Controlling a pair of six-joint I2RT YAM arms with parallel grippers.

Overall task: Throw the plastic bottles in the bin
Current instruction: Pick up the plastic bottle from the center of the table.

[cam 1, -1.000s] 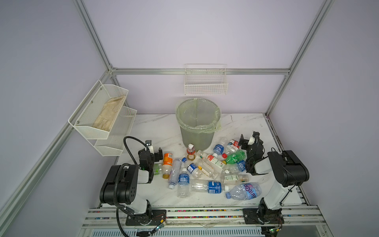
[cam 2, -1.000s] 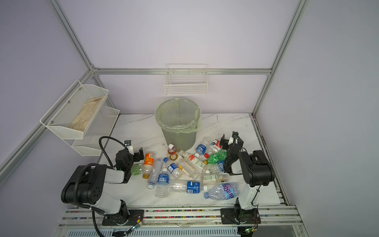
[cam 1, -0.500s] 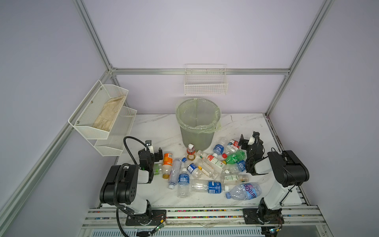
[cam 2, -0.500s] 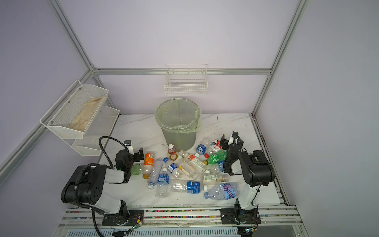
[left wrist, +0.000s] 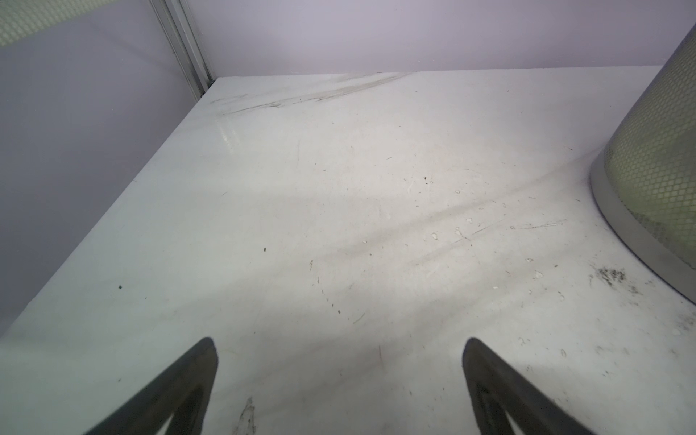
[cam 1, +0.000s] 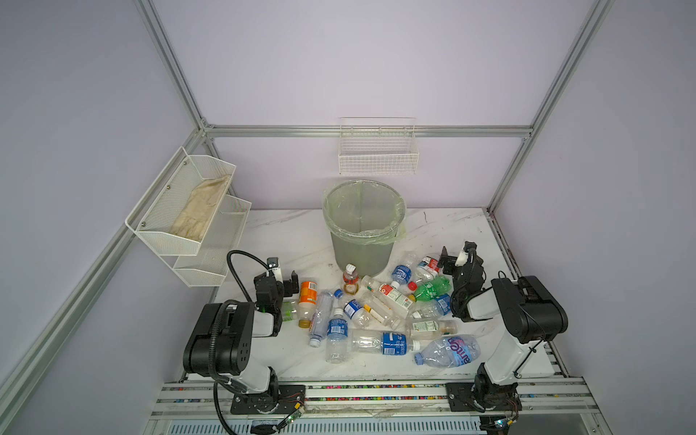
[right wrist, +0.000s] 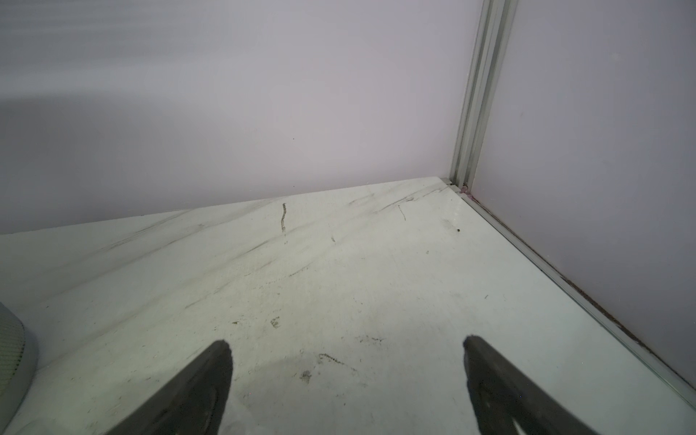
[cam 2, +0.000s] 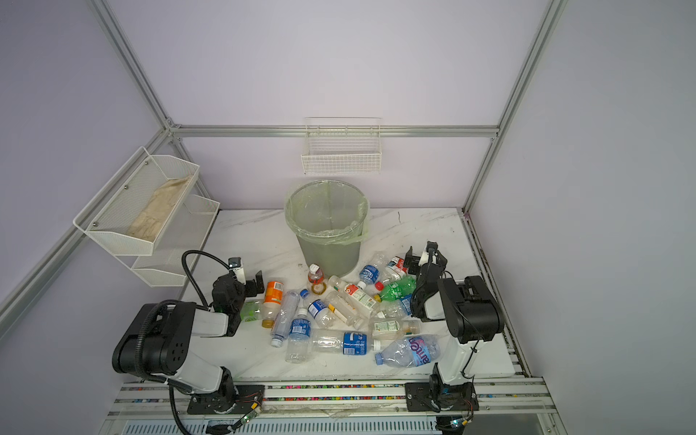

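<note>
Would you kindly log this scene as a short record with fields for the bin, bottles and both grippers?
bin: tall round translucent grey wastebasket with pale yellow-green liner, upright, no bottle visible inside
bottles: small clear plastic bottles, mostly lying on the white marble table before the bin
left gripper: open, nothing between the jaws
right gripper: open, nothing between the jaws

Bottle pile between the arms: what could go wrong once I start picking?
1. The clear plastic bottles lie crossed over one another; lifting one may send neighbours rolling, and the crumpled clear bottle with purple lettering lies near the white marbled table's front edge.
2. The tall round grey bin with yellow-green liner stands above them; a low swing could hit its wall.
3. Neither wrist view shows any bottle, so approaches start blind.
</note>
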